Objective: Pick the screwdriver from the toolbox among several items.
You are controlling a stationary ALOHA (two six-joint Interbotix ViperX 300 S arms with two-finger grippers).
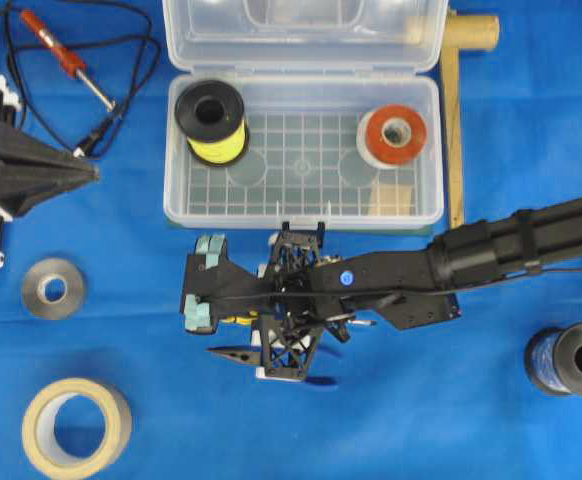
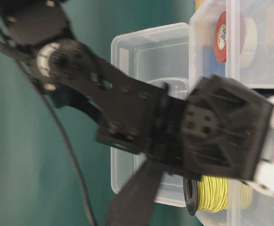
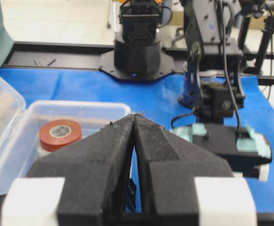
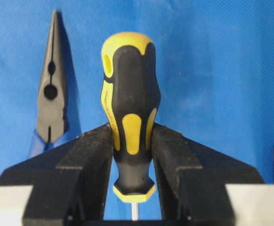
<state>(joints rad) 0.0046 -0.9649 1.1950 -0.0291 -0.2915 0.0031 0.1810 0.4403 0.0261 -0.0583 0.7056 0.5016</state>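
While gripped, screwdriver (image 4: pixel 129 122) handle-end away from wrist

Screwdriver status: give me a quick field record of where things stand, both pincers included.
screwdriver: yellow-and-black handle clamped between the right pincer's pads, outside the box, above the blue cloth
right pincer: shut on the screwdriver, in front of the toolbox
left pincer: shut, empty, parked at the left edge
toolbox: lid open
in toolbox: yellow wire spool, red tape roll, wooden block
pliers: lying on the cloth beside the screwdriver
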